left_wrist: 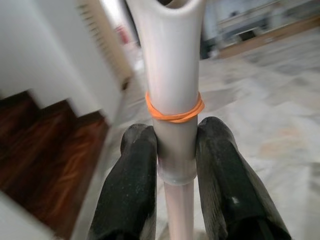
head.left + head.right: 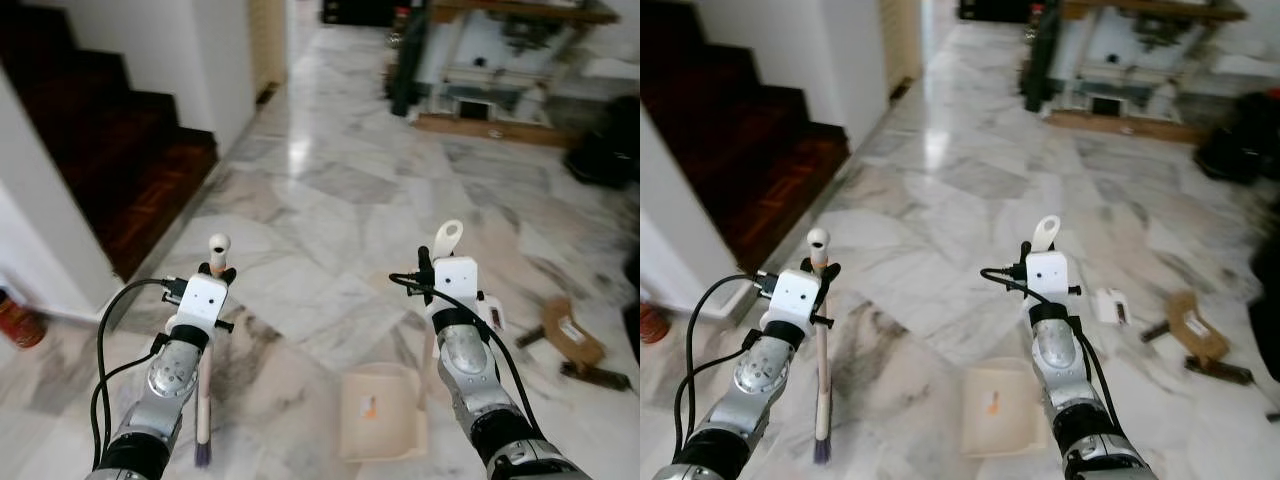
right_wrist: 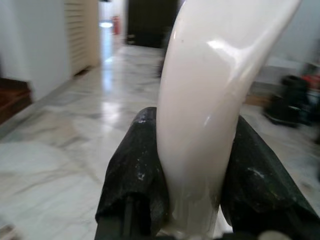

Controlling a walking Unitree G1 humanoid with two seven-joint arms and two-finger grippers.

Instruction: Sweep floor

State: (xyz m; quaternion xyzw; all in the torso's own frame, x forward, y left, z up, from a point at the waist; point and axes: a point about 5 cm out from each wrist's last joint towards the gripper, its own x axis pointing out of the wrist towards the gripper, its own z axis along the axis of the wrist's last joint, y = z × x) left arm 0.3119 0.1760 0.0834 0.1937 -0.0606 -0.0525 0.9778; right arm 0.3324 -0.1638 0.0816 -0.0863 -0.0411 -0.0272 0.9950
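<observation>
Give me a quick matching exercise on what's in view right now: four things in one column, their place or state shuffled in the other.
Things:
1. broom handle
2. dustpan
3. rubber band
4. cardboard piece

Place or state:
A. wrapped round the broom handle, orange
B. lying on the marble floor, off to the robot's right
C. gripped in the left gripper
D. held by its handle in the right gripper, tray low before the robot

Pairs: 1-C, 2-D, 3-A, 4-B

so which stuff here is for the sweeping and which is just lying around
For the job:
- broom, in the left gripper
- dustpan, handle in the right gripper

Lying about:
- cardboard piece on the floor
- small white item
- red object by the stairs
</observation>
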